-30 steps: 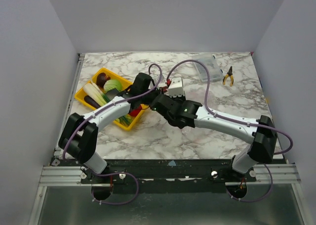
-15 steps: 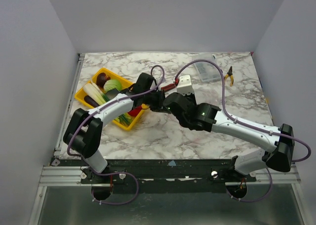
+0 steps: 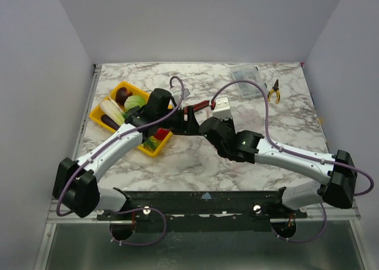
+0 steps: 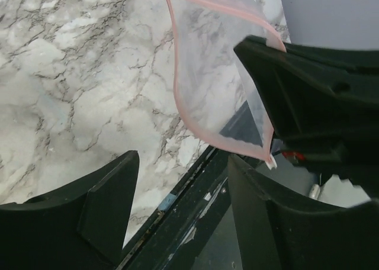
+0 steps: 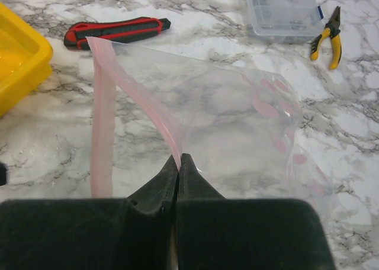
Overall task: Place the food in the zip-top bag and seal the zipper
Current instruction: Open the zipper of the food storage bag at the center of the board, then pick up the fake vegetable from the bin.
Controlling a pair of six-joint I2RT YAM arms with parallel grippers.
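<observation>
My right tool [image 5: 179, 163] pinches the zip-top bag [image 5: 237, 122] at its zipper [image 5: 145, 107]; my left tool [image 4: 183, 205], wide open and empty, must next catch the other lip.

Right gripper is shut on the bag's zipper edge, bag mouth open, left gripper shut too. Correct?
Not quite. The left gripper is open, jaws spread with nothing between them, per the left wrist view. The right gripper is shut on the zip-top bag at its zipper.

Clear, glossy plastic zip-top bag [image 5: 225, 113] above polished marble-look table [image 5: 53, 145]; matt black jaws.
</observation>
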